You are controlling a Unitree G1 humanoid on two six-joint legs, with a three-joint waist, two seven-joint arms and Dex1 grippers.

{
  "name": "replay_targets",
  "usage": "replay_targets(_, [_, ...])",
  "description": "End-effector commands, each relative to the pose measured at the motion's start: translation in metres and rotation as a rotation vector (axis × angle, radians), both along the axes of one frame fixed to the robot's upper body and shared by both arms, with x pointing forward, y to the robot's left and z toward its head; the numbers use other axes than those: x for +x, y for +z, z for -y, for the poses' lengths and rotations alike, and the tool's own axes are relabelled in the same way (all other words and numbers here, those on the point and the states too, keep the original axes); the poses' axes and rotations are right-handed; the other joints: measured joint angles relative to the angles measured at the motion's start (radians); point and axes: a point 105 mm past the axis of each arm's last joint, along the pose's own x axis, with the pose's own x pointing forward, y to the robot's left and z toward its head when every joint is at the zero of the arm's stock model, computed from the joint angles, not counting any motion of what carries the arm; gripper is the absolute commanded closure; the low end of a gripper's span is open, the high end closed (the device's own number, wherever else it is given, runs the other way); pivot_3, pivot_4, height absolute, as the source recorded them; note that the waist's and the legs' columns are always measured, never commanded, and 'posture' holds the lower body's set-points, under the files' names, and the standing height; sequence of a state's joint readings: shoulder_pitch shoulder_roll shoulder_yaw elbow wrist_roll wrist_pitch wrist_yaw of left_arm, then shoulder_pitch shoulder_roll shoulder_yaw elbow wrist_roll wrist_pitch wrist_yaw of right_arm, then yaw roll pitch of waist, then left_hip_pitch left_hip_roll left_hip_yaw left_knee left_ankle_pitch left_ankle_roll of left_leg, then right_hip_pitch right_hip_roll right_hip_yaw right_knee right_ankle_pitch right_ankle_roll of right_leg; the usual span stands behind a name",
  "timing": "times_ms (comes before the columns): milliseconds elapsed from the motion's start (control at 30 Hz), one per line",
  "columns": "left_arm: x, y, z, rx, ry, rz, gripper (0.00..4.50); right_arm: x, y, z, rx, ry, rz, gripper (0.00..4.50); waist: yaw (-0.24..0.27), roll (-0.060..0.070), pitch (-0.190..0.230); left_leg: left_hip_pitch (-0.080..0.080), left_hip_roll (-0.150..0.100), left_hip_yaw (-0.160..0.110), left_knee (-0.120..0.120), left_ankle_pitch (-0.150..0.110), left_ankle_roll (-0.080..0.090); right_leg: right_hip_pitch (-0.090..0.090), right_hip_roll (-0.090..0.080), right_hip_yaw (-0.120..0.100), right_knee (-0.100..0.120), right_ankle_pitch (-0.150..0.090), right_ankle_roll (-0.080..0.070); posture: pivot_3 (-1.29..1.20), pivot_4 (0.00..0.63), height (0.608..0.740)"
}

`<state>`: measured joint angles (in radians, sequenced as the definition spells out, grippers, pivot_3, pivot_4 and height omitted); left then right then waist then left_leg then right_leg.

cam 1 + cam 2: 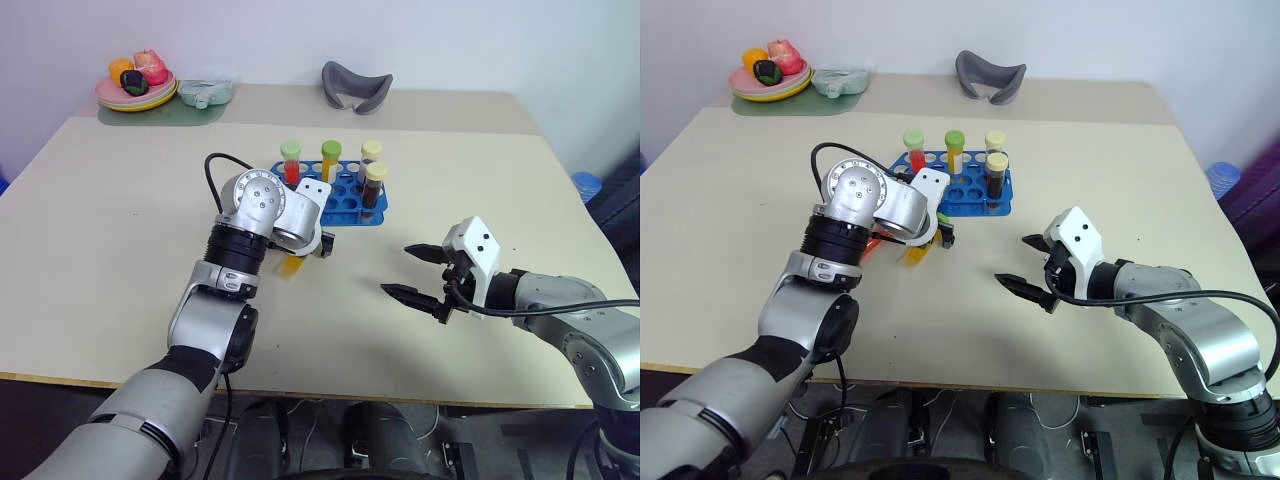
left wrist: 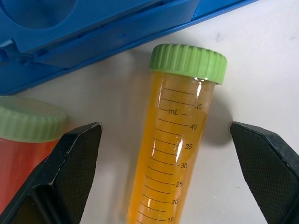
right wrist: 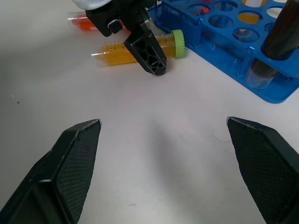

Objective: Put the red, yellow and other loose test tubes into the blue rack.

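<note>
So the left gripper (image 2: 163, 154) has its jaws spread wide, one on each side of the yellow-orange tube (image 2: 175, 140), nothing clamped yet. That tube lies flat on the tabletop (image 1: 120, 200), and its long axis runs along the gap between the jaws, green cap pointing toward the blue rack (image 1: 340, 195), which sits just past the cap. Looks to me like the jaws only need to drop and close across its width.

The red tube (image 2: 23, 149) lies right beside it, just outside one jaw, roughly parallel, so I'd watch for bumping it.

The right gripper (image 1: 425, 275) hangs above bare tabletop off to the right with its jaws wide apart too, empty, well clear of both tubes. The left arm is clearly the nearer one.

Count: two loose tubes lying down (yellow-orange, red). Four tubes stand upright in the rack: one red, one yellow-orange, and two with cream caps, the nearer one holding dark brown liquid. One rack.
</note>
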<state>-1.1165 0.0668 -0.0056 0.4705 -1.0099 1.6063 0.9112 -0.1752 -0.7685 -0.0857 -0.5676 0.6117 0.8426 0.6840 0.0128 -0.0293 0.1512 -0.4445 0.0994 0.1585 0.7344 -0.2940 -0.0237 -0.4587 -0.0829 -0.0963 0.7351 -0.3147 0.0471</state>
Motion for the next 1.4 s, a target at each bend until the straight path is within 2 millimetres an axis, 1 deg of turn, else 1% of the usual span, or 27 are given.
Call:
replay_targets(33, [0.002, 0.008, 0.000, 0.012, 0.015, 0.013, 0.00, -0.002, 0.010, -0.006, 0.003, 0.028, 0.051, 0.13, 0.000, 0.000, 0.000, 0.000, 0.000, 0.000, 0.000, 0.000, 0.000, 0.000, 0.000, 0.000, 0.000, 0.000, 0.000, 0.00, 0.150, 0.680])
replay_targets(267, [0.002, 0.005, -0.001, 0.031, 0.055, -0.015, 0.00, -0.003, 0.009, -0.006, 0.005, 0.028, 0.051, 0.13, 0.000, 0.000, 0.000, 0.000, 0.000, 0.000, 0.000, 0.000, 0.000, 0.000, 0.000, 0.000, 0.000, 0.000, 0.000, 0.00, 0.150, 0.680])
replay_targets(467, [0.003, 0.007, -0.002, 0.048, 0.070, -0.017, 0.00, -0.003, 0.009, -0.006, 0.006, 0.028, 0.051, 0.13, 0.000, 0.000, 0.000, 0.000, 0.000, 0.000, 0.000, 0.000, 0.000, 0.000, 0.000, 0.000, 0.000, 0.000, 0.000, 0.00, 0.150, 0.680])
replay_targets(733, [0.003, 0.004, -0.009, 0.078, 0.131, -0.081, 0.00, -0.003, 0.009, -0.006, 0.006, 0.028, 0.054, 0.13, -0.002, 0.000, 0.000, 0.000, 0.000, 0.000, 0.000, 0.000, 0.000, 0.000, 0.000, 0.000, 0.000, 0.000, 0.000, 0.00, 0.150, 0.680])
replay_targets(967, [0.002, 0.004, -0.006, 0.046, 0.126, -0.142, 0.00, -0.004, 0.008, -0.008, 0.012, 0.027, 0.053, 0.13, -0.001, 0.000, 0.000, 0.000, 0.000, 0.000, 0.000, 0.000, 0.000, 0.000, 0.000, 0.000, 0.000, 0.000, 0.000, 0.00, 0.150, 0.680])
replay_targets(1300, [0.003, 0.006, -0.010, 0.033, 0.139, -0.171, 0.00, -0.006, 0.006, -0.009, 0.019, 0.017, 0.051, 0.13, -0.001, 0.000, 0.000, 0.000, 0.000, 0.000, 0.000, 0.000, -0.001, 0.000, 0.000, 0.000, 0.000, 0.000, 0.000, 0.00, 0.150, 0.680])
replay_targets(1400, [0.004, 0.007, -0.011, 0.027, 0.147, -0.166, 0.88, -0.006, 0.006, -0.009, 0.019, 0.015, 0.051, 0.05, -0.001, 0.000, 0.000, 0.000, 0.000, 0.000, 0.000, 0.000, -0.001, 0.000, 0.000, 0.000, 0.000, 0.000, 0.000, 0.00, 0.150, 0.680])
